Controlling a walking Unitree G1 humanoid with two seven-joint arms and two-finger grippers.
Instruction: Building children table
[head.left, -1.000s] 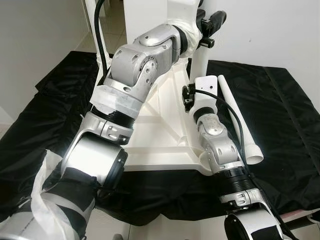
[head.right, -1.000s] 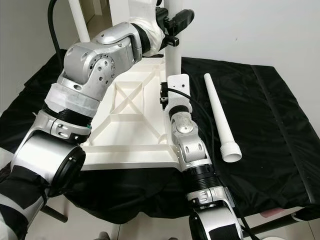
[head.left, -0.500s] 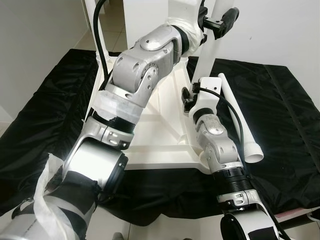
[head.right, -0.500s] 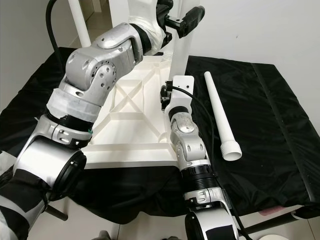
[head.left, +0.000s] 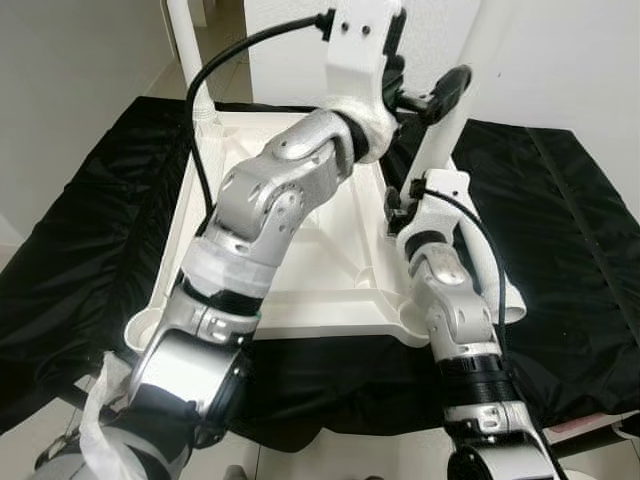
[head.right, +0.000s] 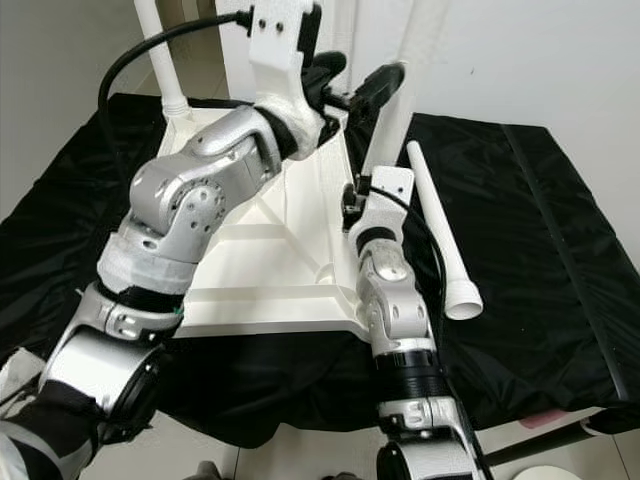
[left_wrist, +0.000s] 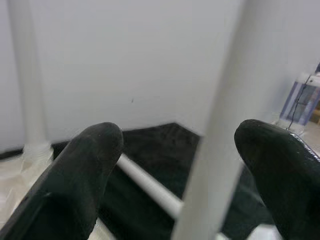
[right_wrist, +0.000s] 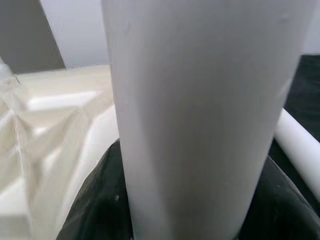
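A black cloth (head.left: 90, 240) covers a work table, and on it lies the white table top (head.left: 330, 255) upside down, its ribbed underside facing up. Upright legs already stand at its far corners; one leg (head.right: 160, 50) rises at the far left. The step in hand looks like fitting another leg (head.right: 395, 110) into the corner on the right side of the table top, where it leans slightly instead of standing straight.

The left arm reaches across the table top, and the left gripper (head.right: 362, 92) sits high on this leg with its fingers (left_wrist: 85, 165) spread, one on each side of the leg and not clamped on it. The right gripper (head.left: 405, 205) is low on the same leg, near its socket; the right wrist view has the leg pressed close between dark fingers (right_wrist: 92, 210), so it appears to be grasping the leg near the base.

The next move likely calls for bringing the leg upright and pushing or twisting it down into its socket, with the left gripper steadying the top.

A spare leg (head.right: 440, 240) lies loose on the cloth just right of the table top, close beside the right arm, wide end toward the near side. The right forearm and its cable run just beside it and could knock it.
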